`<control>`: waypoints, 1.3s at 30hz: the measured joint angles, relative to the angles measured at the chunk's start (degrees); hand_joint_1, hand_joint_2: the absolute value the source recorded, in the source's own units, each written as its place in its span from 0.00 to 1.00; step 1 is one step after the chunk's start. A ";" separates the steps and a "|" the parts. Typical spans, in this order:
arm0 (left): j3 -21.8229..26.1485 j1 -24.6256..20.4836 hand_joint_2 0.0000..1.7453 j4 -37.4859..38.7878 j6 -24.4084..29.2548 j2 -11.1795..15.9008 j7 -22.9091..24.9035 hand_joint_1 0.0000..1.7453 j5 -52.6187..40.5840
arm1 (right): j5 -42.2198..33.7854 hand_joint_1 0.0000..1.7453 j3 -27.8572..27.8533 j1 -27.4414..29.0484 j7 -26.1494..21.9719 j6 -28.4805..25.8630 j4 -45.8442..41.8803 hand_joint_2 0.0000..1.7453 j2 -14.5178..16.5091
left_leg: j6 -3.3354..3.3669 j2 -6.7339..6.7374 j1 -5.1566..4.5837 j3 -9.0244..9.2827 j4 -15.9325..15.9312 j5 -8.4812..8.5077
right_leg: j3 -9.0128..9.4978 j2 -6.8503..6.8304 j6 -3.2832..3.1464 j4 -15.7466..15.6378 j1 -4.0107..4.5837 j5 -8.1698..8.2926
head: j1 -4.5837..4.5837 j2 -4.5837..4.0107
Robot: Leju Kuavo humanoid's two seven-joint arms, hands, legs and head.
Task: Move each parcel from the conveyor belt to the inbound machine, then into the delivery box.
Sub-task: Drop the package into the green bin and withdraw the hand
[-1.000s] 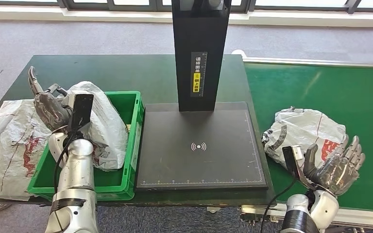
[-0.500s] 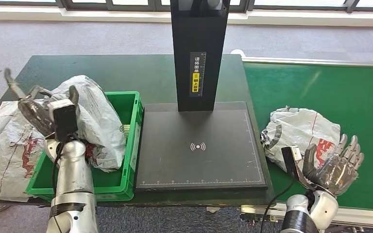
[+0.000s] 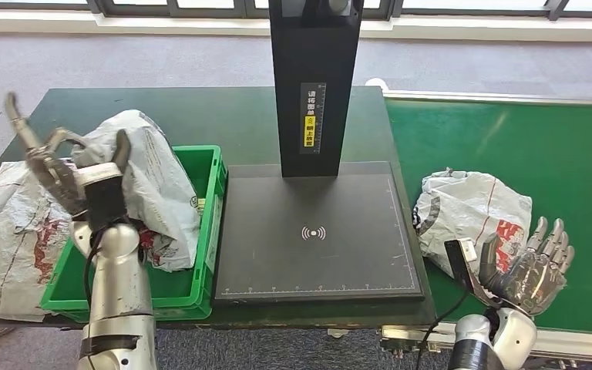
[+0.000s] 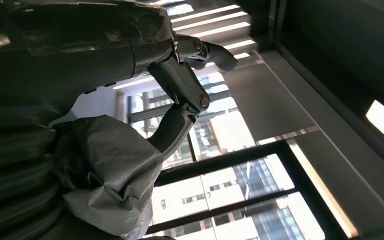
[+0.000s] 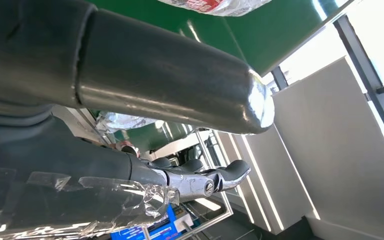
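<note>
Head view: at left, a parcel [image 3: 150,181] already sits in our green delivery box [image 3: 210,223], our left hand [image 3: 62,166] above, fingers spread, empty. Lower right, another parcel [image 3: 474,208] waits on the conveyor belt [image 3: 555,154]; our right hand [image 3: 528,266] open beside it. Scanner pad [image 3: 316,231] next.

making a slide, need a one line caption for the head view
Open right hand beside the crumpled grey plastic parcel on the green conveyor belt; open left hand above the green plastic crate.
</note>
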 joint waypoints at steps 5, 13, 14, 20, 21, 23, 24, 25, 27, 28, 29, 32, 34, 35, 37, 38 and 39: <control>-3.60 -0.45 1.00 1.71 -8.99 0.56 17.78 0.00 -3.53 | -0.74 0.00 -0.02 0.24 0.27 -0.02 0.13 0.00 -0.30 | 0.10 -0.62 0.03 0.00 0.00 0.06 | 0.21 -0.70 0.09 -0.04 0.06 -0.26 | 0.01 0.00; -5.11 0.47 1.00 1.45 -2.11 0.63 5.97 0.00 -22.98 | -0.52 0.00 -0.06 0.25 -0.22 -0.02 0.46 0.00 -0.45 | 0.05 -0.14 -0.04 -0.02 0.03 0.06 | 0.05 -0.15 -0.02 -0.01 -0.01 0.00 | 0.00 0.01; -5.03 0.63 1.00 1.23 -1.59 0.43 6.01 0.00 -20.79 | -0.58 0.00 -0.07 0.24 -0.52 -0.02 0.47 0.00 -0.48 | 0.04 -0.15 -0.04 -0.03 0.02 0.05 | 0.03 -0.16 -0.02 -0.01 0.00 -0.01 | 0.00 0.01; -5.91 1.04 1.00 1.13 -2.63 -0.28 11.71 0.00 -21.11 | -0.75 0.00 -0.19 0.27 -1.31 -0.02 0.50 0.00 -0.48 | 0.04 -0.15 -0.01 -0.05 0.01 0.06 | 0.01 -0.17 -0.02 -0.01 0.01 -0.02 | -0.01 0.01; -6.38 1.01 1.00 1.33 -3.07 -0.22 13.00 0.00 -22.61 | -0.85 0.00 -0.24 0.28 -1.43 -0.02 0.50 0.00 -0.48 | 0.04 -0.15 -0.01 -0.05 0.02 0.06 | 0.01 -0.16 -0.02 -0.01 0.01 -0.01 | 0.00 0.01; -7.15 0.95 1.00 1.68 -3.01 -0.10 14.54 0.00 -25.05 | -1.14 0.00 -0.34 0.30 -1.61 -0.02 0.50 0.00 -0.48 | 0.04 -0.15 -0.01 -0.06 0.02 0.06 | 0.02 -0.15 -0.01 0.00 0.00 -0.01 | 0.01 0.01; -7.33 0.99 1.00 1.70 -2.23 -0.07 13.19 0.00 -24.09 | -1.25 0.00 -0.37 0.31 -1.69 -0.02 0.50 0.00 -0.48 | 0.04 -0.15 -0.01 -0.07 0.01 0.06 | 0.03 -0.15 -0.01 0.00 0.00 -0.01 | 0.01 0.00; -7.35 1.08 1.00 1.63 -1.43 -0.04 11.06 0.00 -21.77 | -1.30 0.00 -0.37 0.31 -1.74 -0.02 0.50 0.00 -0.48 | 0.04 -0.14 -0.02 -0.07 0.01 0.06 | 0.02 -0.14 -0.01 0.00 -0.01 -0.01 | 0.01 0.00; -7.32 1.18 1.00 1.53 -0.95 0.09 9.27 0.00 -18.71 | -1.25 0.00 -0.38 0.32 -1.74 -0.02 0.50 0.00 -0.48 | 0.04 -0.13 -0.02 -0.05 0.02 0.06 | 0.01 -0.13 -0.01 -0.01 -0.01 -0.01 | 0.02 0.00; -7.28 1.20 1.00 1.66 -1.68 0.18 10.70 0.00 -19.84 | -1.24 0.00 -0.40 0.33 -1.71 -0.02 0.50 0.00 -0.48 | 0.04 -0.14 -0.02 -0.05 0.02 0.06 | 0.01 -0.13 -0.01 -0.01 -0.01 -0.01 | 0.01 0.00; -7.32 1.18 1.00 1.93 -2.61 0.27 12.63 0.00 -22.53 | -1.28 0.00 -0.42 0.35 -1.67 -0.02 0.50 0.00 -0.48 | 0.05 -0.17 -0.02 -0.06 0.02 0.06 | 0.01 -0.17 -0.01 -0.01 0.00 -0.01 | 0.01 0.00; -7.63 1.29 1.00 2.86 -2.89 0.43 13.42 0.00 -27.86 | -1.70 0.00 -0.44 0.37 -1.69 -0.02 0.52 0.00 -0.48 | 0.05 -0.21 -0.01 -0.09 0.01 0.07 | 0.01 -0.25 -0.02 -0.01 0.01 -0.01 | 0.01 0.00; -7.78 1.35 1.00 3.14 -1.79 0.46 13.14 0.00 -27.14 | -1.78 0.00 -0.44 0.39 -1.67 -0.02 0.53 0.00 -0.48 | 0.04 -0.13 -0.02 -0.04 0.00 0.06 | 0.00 -0.16 -0.02 -0.01 0.00 -0.01 | 0.01 0.00; -7.85 1.33 1.00 3.38 -1.82 0.51 14.00 0.00 -26.90 | -1.68 0.00 -0.44 0.41 -1.58 -0.02 0.56 0.00 -0.48 | 0.04 -0.10 -0.02 -0.03 0.01 0.06 | 0.00 -0.12 -0.02 -0.01 0.00 -0.01 | 0.01 0.00; -8.20 1.35 1.00 3.94 -2.42 0.62 14.82 0.00 -24.82 | -1.54 0.00 -0.44 0.41 -1.42 -0.02 0.66 0.00 -0.48 | 0.04 -0.11 -0.01 -0.05 0.01 0.06 | -0.01 -0.13 -0.02 -0.01 0.00 -0.01 | 0.01 0.00; -8.52 1.38 1.00 4.33 -3.21 0.78 15.23 0.00 -23.01 | -1.57 0.00 -0.44 0.40 -1.38 -0.02 0.72 0.00 -0.48 | 0.05 -0.12 -0.01 -0.05 0.01 0.07 | 0.00 -0.14 -0.02 -0.01 0.01 -0.01 | 0.01 0.00; -8.84 1.35 1.00 4.78 -4.32 1.01 16.12 0.00 -21.78 | -1.70 0.00 -0.44 0.41 -1.39 -0.02 0.76 0.00 -0.48 | 0.05 -0.14 -0.01 -0.05 0.01 0.07 | 0.01 -0.15 -0.02 -0.01 0.01 -0.01 | 0.01 0.00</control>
